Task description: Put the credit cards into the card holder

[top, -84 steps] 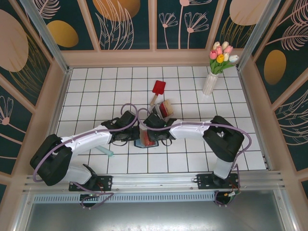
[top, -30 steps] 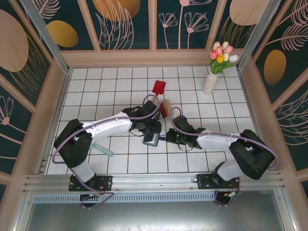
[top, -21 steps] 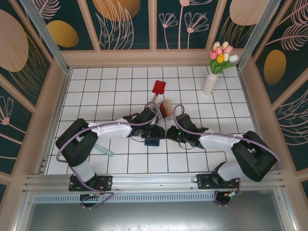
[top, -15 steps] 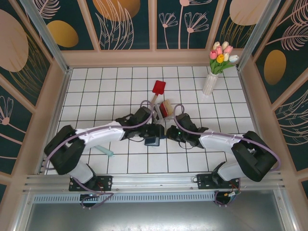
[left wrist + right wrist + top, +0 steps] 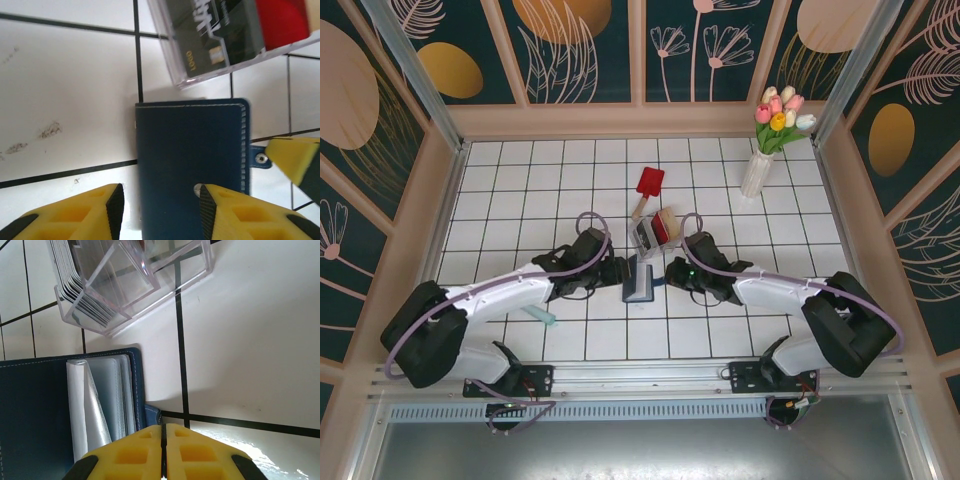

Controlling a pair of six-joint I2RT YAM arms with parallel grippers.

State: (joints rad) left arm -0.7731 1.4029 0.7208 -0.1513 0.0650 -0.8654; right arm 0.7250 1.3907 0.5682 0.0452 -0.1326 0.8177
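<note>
The navy card holder (image 5: 640, 281) lies on the white tiles between my two grippers. In the left wrist view its stitched cover (image 5: 190, 155) faces up, with the snap tab (image 5: 259, 159) poking out on the right. My left gripper (image 5: 159, 197) is open just over its left edge, one finger above the tile and one above the cover. My right gripper (image 5: 164, 429) is shut, its tips against the tab (image 5: 153, 415); clear sleeves (image 5: 102, 400) show inside the holder. The credit cards (image 5: 220, 30) stand in a clear box (image 5: 655, 231) just beyond.
A red spatula with a wooden handle (image 5: 648, 186) lies behind the clear box. A white vase of tulips (image 5: 758, 172) stands at the back right. A pale teal stick (image 5: 542, 317) rests near the left arm. Wooden walls ring the tiled floor.
My left arm has swung back from above the card holder to its left side and now points at it. The holder has shifted slightly. My right gripper has moved back to the right.
</note>
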